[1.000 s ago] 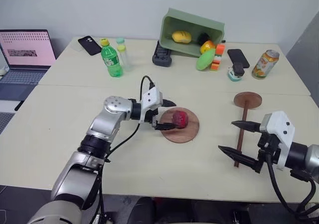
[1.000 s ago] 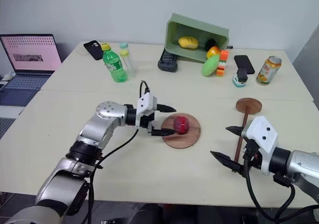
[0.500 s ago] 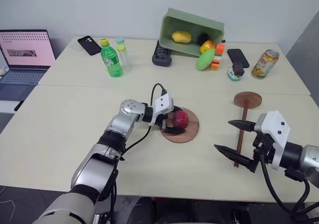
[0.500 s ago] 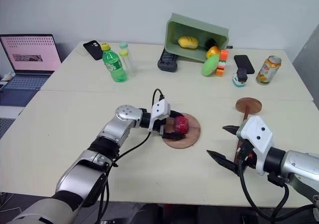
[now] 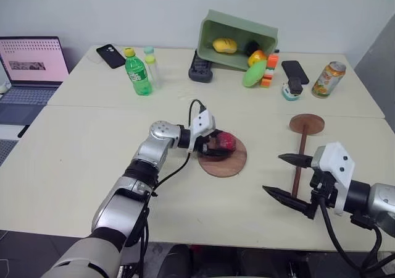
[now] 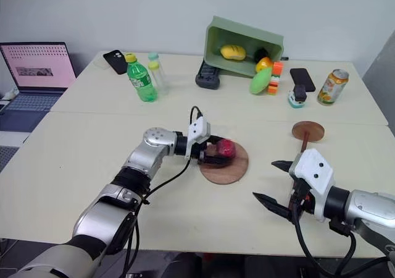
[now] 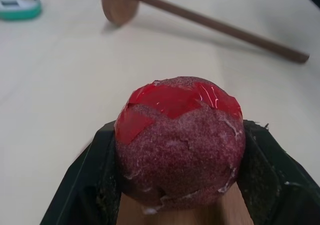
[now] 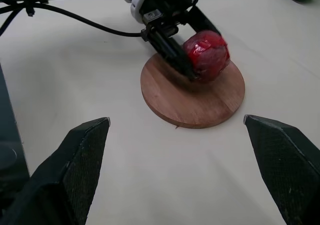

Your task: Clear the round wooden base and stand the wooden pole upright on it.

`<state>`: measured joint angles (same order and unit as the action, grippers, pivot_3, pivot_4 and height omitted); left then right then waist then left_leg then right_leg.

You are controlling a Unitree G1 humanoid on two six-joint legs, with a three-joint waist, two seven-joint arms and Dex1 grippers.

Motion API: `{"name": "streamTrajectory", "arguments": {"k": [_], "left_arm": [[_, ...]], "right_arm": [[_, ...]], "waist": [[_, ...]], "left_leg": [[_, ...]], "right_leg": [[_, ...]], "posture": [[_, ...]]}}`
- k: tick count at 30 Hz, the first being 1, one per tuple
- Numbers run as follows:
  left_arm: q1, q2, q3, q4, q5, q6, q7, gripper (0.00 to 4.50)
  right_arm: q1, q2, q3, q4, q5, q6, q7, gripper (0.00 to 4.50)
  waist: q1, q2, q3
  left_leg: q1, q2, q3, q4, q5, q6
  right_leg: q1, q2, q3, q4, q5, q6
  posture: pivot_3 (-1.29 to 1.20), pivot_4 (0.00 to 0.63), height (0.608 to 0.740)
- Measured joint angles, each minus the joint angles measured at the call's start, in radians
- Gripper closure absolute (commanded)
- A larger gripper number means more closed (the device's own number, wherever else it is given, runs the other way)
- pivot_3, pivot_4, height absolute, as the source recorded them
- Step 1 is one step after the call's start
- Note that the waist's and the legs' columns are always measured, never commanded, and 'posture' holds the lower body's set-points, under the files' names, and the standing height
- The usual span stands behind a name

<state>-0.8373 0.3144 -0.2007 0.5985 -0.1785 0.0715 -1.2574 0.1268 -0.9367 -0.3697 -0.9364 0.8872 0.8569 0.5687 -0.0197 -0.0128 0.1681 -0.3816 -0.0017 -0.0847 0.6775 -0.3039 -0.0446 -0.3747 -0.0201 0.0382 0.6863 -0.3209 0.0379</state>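
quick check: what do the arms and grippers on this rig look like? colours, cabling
Both arms are silver-grey metal segments with black joints. Each wrist carries a white angular housing, and each gripper has two black pointed fingers: left gripper, right gripper. A loose black cable loops over the left wrist housing and runs back along the forearm; black cables also hang under the right forearm.

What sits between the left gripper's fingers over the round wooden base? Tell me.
A red ball, clamped by the left gripper and lifted just above the round wooden base; the right wrist view shows it best.
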Motion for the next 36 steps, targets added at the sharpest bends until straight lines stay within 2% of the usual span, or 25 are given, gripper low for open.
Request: {"name": "streamTrajectory", "arguments": {"k": [6, 11, 13, 17, 20, 23, 27, 34, 36], "left_arm": [[0.065, 0.106, 0.111, -0.174, -0.057, 0.130, 0.070, 1.87], [0.250, 0.252, 0.342, -0.187, -0.038, 0.142, 0.374, 1.88], [0.277, 0.262, 0.423, -0.185, -0.045, 0.143, 0.473, 1.88], [0.325, 0.268, 0.509, -0.148, -0.055, 0.136, 0.589, 1.88], [0.351, 0.252, 0.525, -0.136, -0.073, 0.132, 0.619, 1.88], [0.372, 0.241, 0.537, -0.117, -0.083, 0.116, 0.650, 1.88], [0.375, 0.240, 0.544, -0.112, -0.086, 0.106, 0.683, 1.88], [0.382, 0.238, 0.543, -0.113, -0.088, 0.101, 0.705, 1.88], [0.382, 0.237, 0.542, -0.113, -0.090, 0.101, 0.706, 1.33]], "right_arm": [[-0.051, -0.010, 0.033, 0.010, -0.001, -0.028, 0.044, 0.00], [-0.261, -0.003, 0.233, 0.122, -0.051, -0.074, 0.140, 0.00], [-0.356, 0.022, 0.317, 0.174, -0.086, -0.091, 0.174, 0.00], [-0.532, 0.109, 0.480, 0.285, -0.170, -0.125, 0.229, 0.00], [-0.642, 0.179, 0.584, 0.366, -0.232, -0.154, 0.277, 0.00], [-0.687, 0.223, 0.626, 0.415, -0.261, -0.162, 0.294, 0.00], [-0.711, 0.271, 0.628, 0.459, -0.289, -0.168, 0.299, 0.00], [-0.711, 0.284, 0.628, 0.464, -0.337, -0.173, 0.301, 0.00], [-0.709, 0.291, 0.628, 0.464, -0.341, -0.173, 0.300, 0.00]], "waist": [[-0.012, 0.000, 0.000], [-0.035, -0.001, 0.001], [-0.020, -0.001, 0.001], [0.015, -0.003, 0.000], [0.013, -0.003, 0.000], [0.015, -0.004, -0.001], [0.014, -0.004, -0.001], [0.011, -0.004, -0.001], [0.010, -0.004, -0.001]], "left_leg": [[0.002, 0.001, -0.001, 0.000, 0.000, 0.000], [0.004, 0.012, -0.002, -0.001, 0.000, 0.000], [0.001, 0.012, -0.004, 0.000, 0.000, 0.000], [-0.002, 0.007, 0.001, 0.002, 0.000, -0.001], [-0.001, 0.007, 0.001, 0.002, 0.000, -0.001], [-0.003, 0.009, 0.001, 0.002, 0.001, -0.002], [-0.005, 0.009, 0.003, 0.002, 0.001, -0.002], [-0.005, 0.010, 0.004, 0.001, 0.001, -0.001], [-0.005, 0.010, 0.004, 0.001, 0.001, -0.001]], "right_leg": [[0.000, 0.000, 0.001, 0.001, 0.000, 0.000], [-0.001, 0.000, 0.001, 0.003, 0.000, 0.000], [-0.003, 0.000, -0.001, 0.003, 0.000, 0.000], [-0.005, -0.002, -0.001, 0.002, 0.001, 0.001], [-0.006, -0.002, -0.001, 0.003, 0.001, 0.001], [-0.009, -0.003, -0.001, 0.003, 0.001, 0.001], [-0.012, -0.004, 0.000, 0.006, 0.001, 0.001], [-0.014, -0.003, 0.001, 0.009, 0.001, 0.001], [-0.014, -0.003, 0.001, 0.009, 0.001, 0.001]], "posture": [[0.00, 0.150, 0.740], [0.00, 0.150, 0.740], [0.00, 0.150, 0.740], [0.00, 0.150, 0.740], [0.00, 0.150, 0.740], [0.00, 0.150, 0.740], [0.00, 0.150, 0.740], [0.00, 0.150, 0.740], [0.00, 0.150, 0.740]]}}
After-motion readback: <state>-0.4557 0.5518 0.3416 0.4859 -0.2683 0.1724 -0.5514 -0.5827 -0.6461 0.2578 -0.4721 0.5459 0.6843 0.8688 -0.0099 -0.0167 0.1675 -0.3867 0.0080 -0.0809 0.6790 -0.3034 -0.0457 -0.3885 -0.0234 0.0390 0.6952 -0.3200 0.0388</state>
